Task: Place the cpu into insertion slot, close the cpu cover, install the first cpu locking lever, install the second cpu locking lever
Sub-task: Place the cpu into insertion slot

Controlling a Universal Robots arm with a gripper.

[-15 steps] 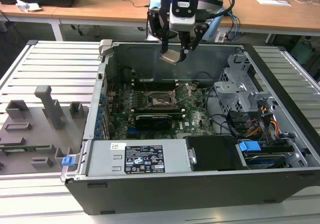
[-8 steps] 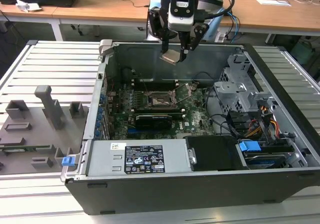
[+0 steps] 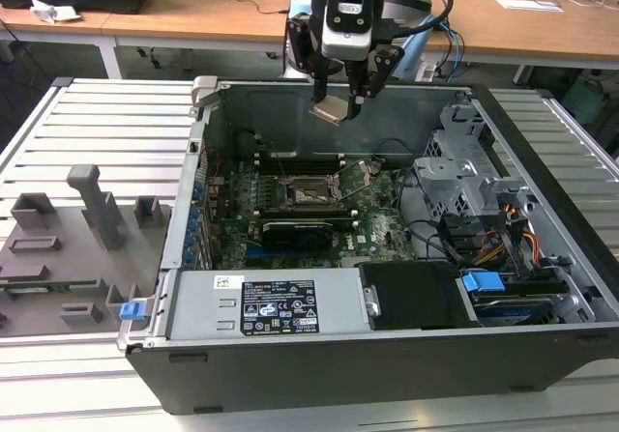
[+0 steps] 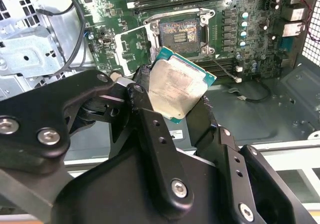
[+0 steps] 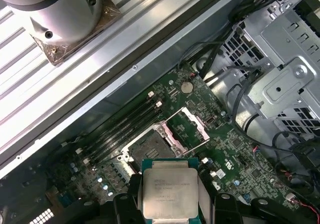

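Placement step: cpu (image 4: 177,91), tilted, pinched by its edges between the fingers of the gripper (image 3: 337,105), well above the insertion slot (image 4: 181,33). The slot is bare below the gripper, with the cpu cover (image 4: 131,48) swung open beside the slot.

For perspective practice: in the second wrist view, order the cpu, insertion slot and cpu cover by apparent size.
1. cpu, enlarged by nearness to the camera
2. insertion slot and cpu cover, too alike to rank
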